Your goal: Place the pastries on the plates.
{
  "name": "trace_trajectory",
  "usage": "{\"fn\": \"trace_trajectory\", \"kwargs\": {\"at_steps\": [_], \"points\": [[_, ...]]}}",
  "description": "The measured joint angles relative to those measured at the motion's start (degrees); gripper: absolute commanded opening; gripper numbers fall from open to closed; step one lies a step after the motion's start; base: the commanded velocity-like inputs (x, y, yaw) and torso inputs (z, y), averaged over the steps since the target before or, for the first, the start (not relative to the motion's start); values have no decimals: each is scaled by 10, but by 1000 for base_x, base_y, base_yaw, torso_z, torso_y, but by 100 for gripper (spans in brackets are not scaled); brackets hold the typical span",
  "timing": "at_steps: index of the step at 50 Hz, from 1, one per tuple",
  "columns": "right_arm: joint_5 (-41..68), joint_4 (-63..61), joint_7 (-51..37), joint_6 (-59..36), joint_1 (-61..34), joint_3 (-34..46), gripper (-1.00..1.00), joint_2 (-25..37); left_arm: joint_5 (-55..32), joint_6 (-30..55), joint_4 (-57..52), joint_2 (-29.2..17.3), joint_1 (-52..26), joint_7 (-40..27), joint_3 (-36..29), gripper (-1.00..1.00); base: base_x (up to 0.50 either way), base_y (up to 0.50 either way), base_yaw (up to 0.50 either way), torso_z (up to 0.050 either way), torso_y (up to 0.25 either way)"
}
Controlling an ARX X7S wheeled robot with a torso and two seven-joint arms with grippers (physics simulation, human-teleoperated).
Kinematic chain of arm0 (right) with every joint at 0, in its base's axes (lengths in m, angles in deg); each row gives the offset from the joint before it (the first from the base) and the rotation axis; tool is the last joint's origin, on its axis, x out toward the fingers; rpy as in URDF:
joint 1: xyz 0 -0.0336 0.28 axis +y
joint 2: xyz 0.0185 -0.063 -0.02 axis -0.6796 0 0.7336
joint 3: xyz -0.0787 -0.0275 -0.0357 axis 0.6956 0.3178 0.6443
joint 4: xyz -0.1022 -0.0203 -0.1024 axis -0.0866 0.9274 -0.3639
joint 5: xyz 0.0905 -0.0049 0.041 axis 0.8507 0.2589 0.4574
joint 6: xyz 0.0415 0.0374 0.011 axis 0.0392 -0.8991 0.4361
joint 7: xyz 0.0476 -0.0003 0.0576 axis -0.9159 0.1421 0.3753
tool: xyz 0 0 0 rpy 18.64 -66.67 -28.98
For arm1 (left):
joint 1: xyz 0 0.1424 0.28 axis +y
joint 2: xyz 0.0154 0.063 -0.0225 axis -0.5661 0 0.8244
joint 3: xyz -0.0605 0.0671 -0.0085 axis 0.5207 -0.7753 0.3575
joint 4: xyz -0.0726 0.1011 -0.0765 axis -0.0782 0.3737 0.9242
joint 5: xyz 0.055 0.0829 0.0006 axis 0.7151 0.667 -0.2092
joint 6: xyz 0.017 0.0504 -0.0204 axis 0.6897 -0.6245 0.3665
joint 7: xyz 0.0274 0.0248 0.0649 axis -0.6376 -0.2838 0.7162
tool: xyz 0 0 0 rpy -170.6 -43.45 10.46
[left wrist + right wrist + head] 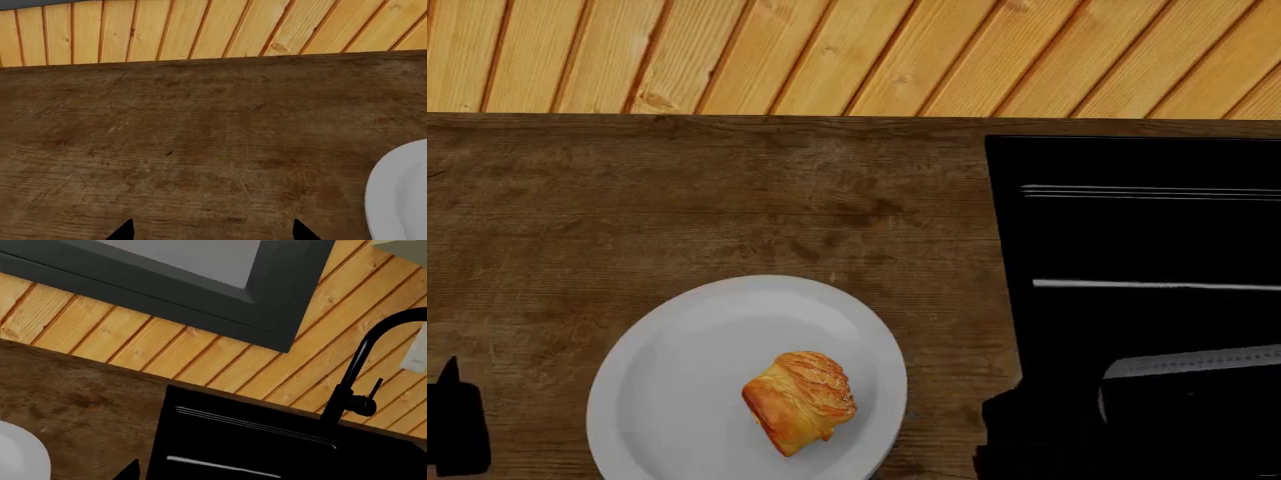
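Head view: puff pastry resting on plate near tabletop front edge; end effector spreads indiscernible.

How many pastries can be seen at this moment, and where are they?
1. A flaky puff pastry lies on the white plate, right of its centre. No other pastry shows in any view; others may be out of frame.

Plate cut off at bottom edge; left hand only fingertips visible.

I see a golden-brown flaky layered pastry on a glossy white round plate, a dark-brown grained wooden desk, and a black sink.
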Motion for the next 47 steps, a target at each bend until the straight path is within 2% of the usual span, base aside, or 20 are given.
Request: {"fn": "trace_trajectory", "kwargs": {"at_steps": [13, 29, 47], "points": [[20, 7, -27, 10, 5, -18, 100, 2, 15, -12, 9, 3, 10, -2, 1, 100, 0, 0, 0, 0, 0], [11, 27, -118, 97, 38, -8, 100, 17, 230, -36, -16, 2, 35, -85, -24, 100, 0, 0, 0, 0, 0], [11, 42, -164, 123, 47, -2, 100, 28, 289, -40, -13, 9, 43, -118, -28, 100, 0, 0, 0, 0, 0]]}}
